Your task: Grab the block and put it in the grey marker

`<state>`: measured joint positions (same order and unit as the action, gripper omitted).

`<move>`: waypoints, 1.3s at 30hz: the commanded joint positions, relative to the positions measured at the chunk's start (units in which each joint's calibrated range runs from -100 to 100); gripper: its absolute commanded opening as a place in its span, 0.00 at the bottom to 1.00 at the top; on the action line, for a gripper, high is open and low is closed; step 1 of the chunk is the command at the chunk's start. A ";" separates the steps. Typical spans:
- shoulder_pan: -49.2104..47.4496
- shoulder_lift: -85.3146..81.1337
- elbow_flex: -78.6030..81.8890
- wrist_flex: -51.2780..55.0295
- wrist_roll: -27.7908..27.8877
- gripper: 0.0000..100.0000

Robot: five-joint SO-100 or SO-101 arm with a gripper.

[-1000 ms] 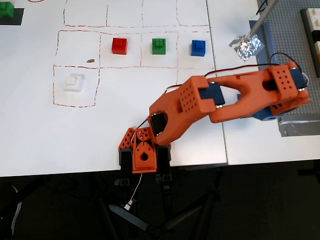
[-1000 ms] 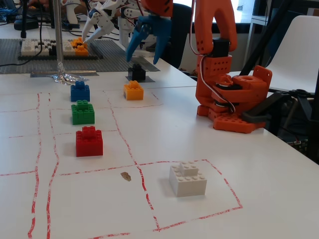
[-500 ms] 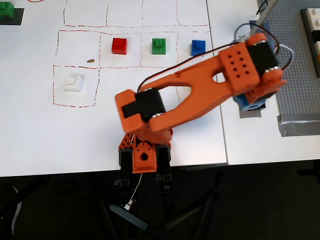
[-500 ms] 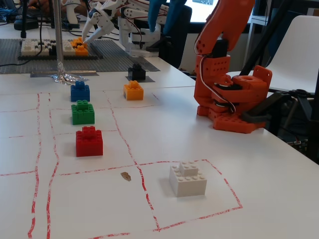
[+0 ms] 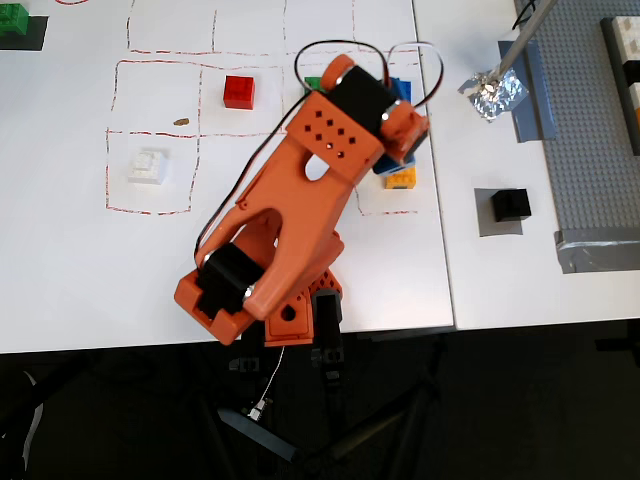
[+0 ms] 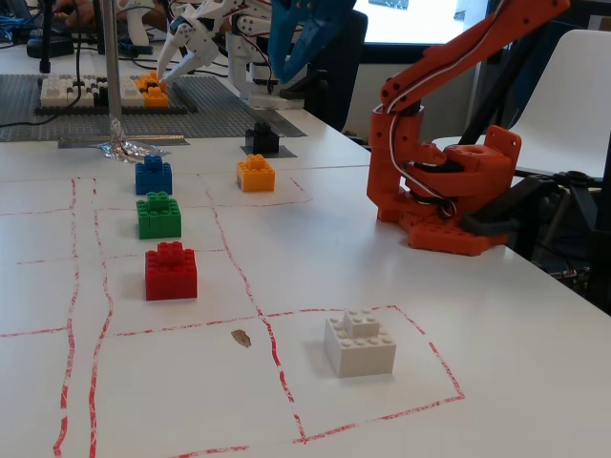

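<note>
Over on the right side of the worktop (image 5: 60,240) in the overhead view, the block (image 5: 511,205) is sitting square on the grey marker (image 5: 484,222), stud up, nothing touching it. From the fixed view the same block (image 6: 262,139) is at the far end, just past the orange brick (image 6: 255,174), with the marker (image 6: 282,151) peeking out underneath it.

My arm (image 5: 290,210) is folded back over the middle of the worktop, well apart from the block. From above it covers most of the green brick (image 5: 311,83) and part of the blue brick (image 5: 400,88), and most of the orange brick (image 5: 401,179) pokes out under my wrist. My end effector (image 6: 298,38) is up high at the top of the fixed view, blue fingers (image 6: 283,43) hanging down. They look spread a bit with nothing between them, though honestly the angle isn't great.

Other stuff: the red brick (image 5: 238,91) and white brick (image 5: 149,165) sit in their red-lined boxes. The foil (image 5: 492,92) is crumpled at the foot of a metal pole (image 5: 522,38), near the grey baseplate (image 5: 590,130). Another green brick (image 5: 12,20) sits on a dark patch in the top-left corner of the overhead view.
</note>
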<state>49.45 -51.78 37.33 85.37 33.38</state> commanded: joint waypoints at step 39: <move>-48.88 -45.46 60.67 -36.39 -32.97 0.00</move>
<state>0.80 -95.36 98.11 50.64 0.17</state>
